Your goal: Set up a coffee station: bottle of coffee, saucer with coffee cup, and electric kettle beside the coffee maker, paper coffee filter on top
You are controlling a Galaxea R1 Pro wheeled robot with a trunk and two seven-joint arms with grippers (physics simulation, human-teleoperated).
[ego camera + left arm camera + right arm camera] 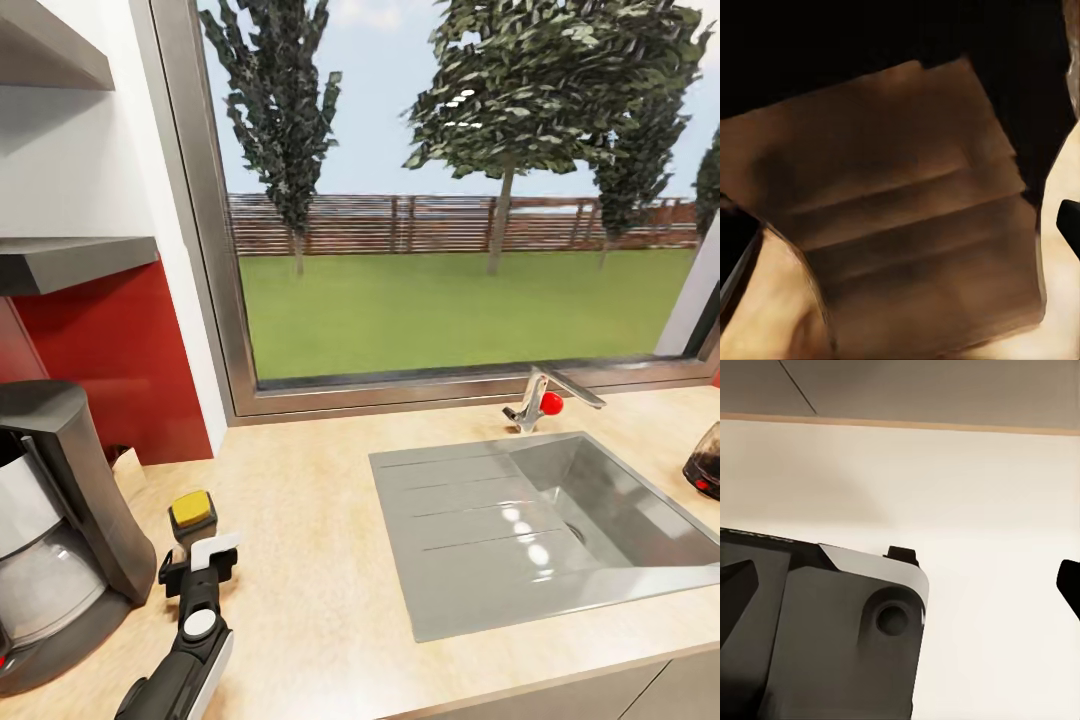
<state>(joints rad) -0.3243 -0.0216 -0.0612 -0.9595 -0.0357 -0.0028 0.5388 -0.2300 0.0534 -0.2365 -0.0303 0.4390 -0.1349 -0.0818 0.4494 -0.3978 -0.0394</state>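
bright daylight through window (450, 200); glare spots on sink (530, 530); left wrist view dim, blurred

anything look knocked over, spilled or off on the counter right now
Nothing stands out. The coffee maker stands upright on the kitchen countertop, the bottle of coffee is upright beside it at the left gripper, and the sink is dry. The electric kettle is cut off by the frame edge.

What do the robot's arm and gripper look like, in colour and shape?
In the head view the left arm is black with white panels and a round white cap near the wrist. The left gripper is a black block with a white plate. In the wrist views, the fingers show as dark wedge-shaped tips. No cables or markings are visible.
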